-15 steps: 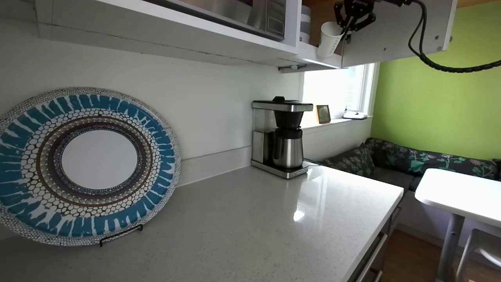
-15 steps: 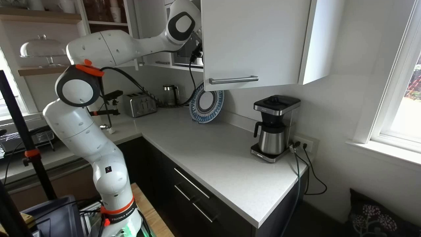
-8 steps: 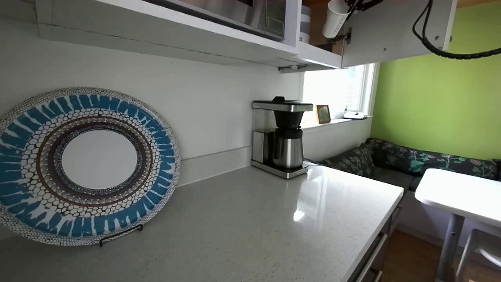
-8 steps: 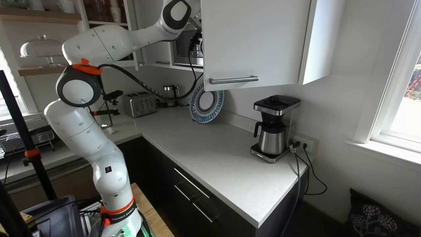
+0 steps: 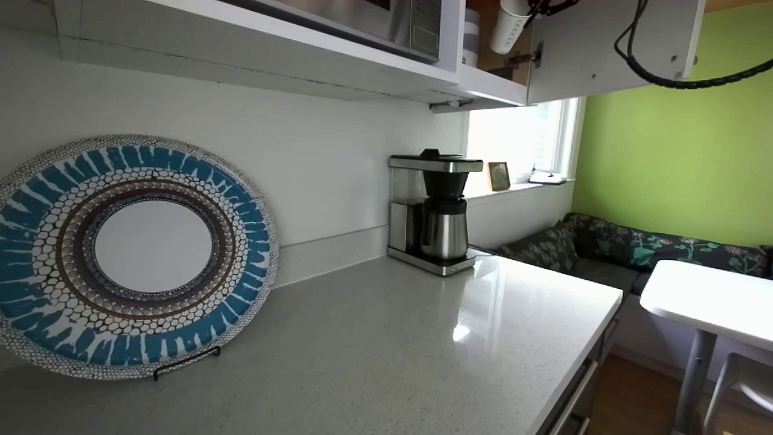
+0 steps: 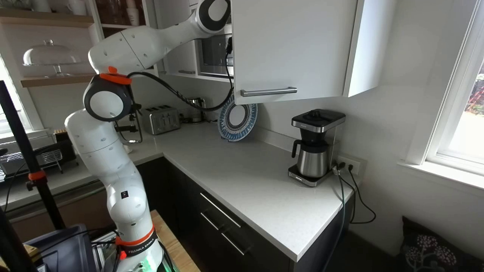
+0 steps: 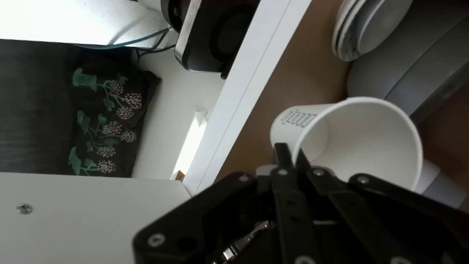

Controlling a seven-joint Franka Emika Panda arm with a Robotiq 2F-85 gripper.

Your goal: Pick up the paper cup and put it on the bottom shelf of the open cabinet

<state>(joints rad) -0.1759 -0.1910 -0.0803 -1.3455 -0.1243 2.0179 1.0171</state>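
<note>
The white paper cup (image 5: 509, 27) hangs tilted at the opening of the open cabinet (image 6: 295, 49), above the white front edge of the bottom shelf (image 5: 492, 86). My gripper (image 5: 532, 15) is shut on the cup's rim, one finger inside and one outside the wall. In the wrist view the cup (image 7: 370, 139) shows its open mouth, and the gripper (image 7: 293, 156) pinches its rim. The brown bottom shelf (image 7: 304, 73) lies behind the cup; whether the base touches it I cannot tell. In an exterior view the cabinet door hides the cup.
White and grey round containers (image 7: 388, 80) and white cups or rolls (image 7: 372, 29) stand inside the cabinet. The open door (image 5: 610, 60) with its hinge (image 5: 537, 55) is beside the gripper. A coffee maker (image 5: 441, 211) stands on the counter below.
The cup rose clear of the shelf's front edge, then shifted slightly left in that exterior view, further into the cabinet opening. The arm first rose, then moved slightly toward the cabinet. The grip stayed shut.
</note>
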